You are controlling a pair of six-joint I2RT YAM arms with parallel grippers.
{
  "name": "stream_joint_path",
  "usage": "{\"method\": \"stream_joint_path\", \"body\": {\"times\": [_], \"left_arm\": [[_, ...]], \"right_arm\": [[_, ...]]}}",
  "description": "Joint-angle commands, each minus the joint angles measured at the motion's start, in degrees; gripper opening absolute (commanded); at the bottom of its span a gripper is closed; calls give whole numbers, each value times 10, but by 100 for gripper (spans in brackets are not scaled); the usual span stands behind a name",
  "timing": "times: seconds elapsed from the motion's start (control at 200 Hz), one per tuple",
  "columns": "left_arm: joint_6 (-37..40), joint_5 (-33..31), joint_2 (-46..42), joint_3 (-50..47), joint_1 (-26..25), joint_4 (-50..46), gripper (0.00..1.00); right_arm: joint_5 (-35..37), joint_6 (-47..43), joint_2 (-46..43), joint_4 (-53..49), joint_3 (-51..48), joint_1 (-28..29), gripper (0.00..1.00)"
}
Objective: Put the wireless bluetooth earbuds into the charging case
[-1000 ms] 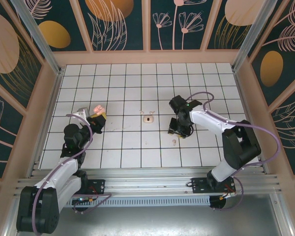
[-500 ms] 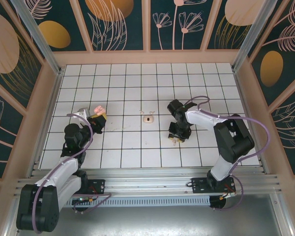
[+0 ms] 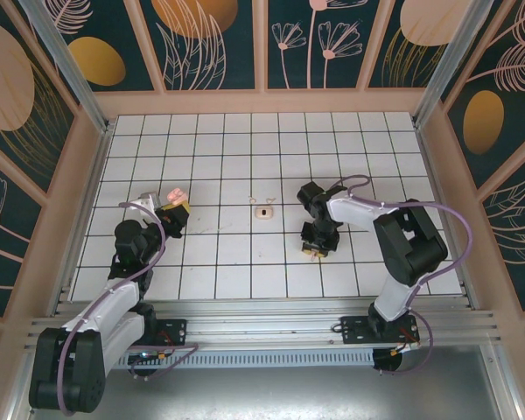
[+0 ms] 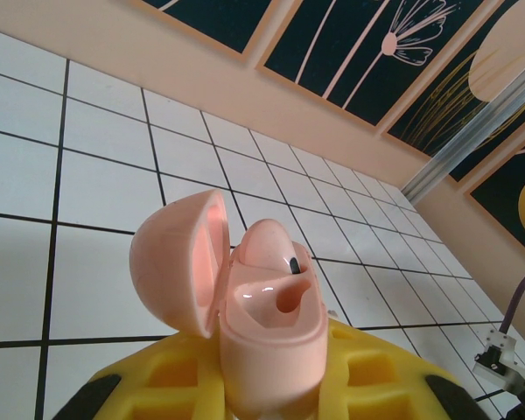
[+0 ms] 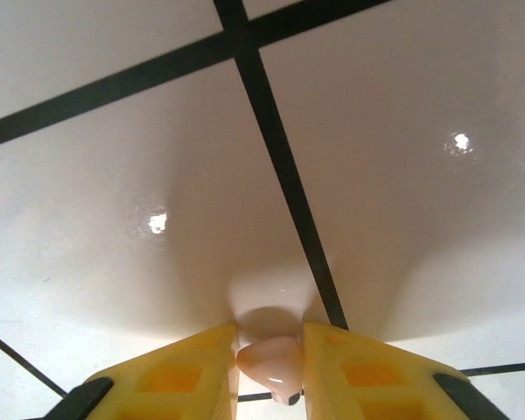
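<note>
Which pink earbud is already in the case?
The pale pink earbud seated in the open salmon-pink clamshell case; the other earbud sits on the tile in the right tool.

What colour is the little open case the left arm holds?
The charging case is salmon pink all over; the left wrist view shows it best.

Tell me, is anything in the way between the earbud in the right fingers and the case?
Only a small beige piece lies roughly between the earbud and the case. It is low, so carrying over it should work. The case is open, with one slot free.
</note>
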Motion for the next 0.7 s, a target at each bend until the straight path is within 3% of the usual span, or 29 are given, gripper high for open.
{"method": "stream_joint_path", "body": {"times": [0.0,0.39,0.53,0.696], "left_arm": [[2,6,3,9,-4,18,7],[-1,36,24,20,-4,28,5],[6,61,50,38,-14,24,3],[61,62,45,80,-38,-40,3]], "right_arm": [[-9,10,10,36,-29,8,23],[75,34,-78,111,-34,13,21],[129,-20,-111,188,-28,23,21],[139,-88,-119,250,-15,22,20]]}}
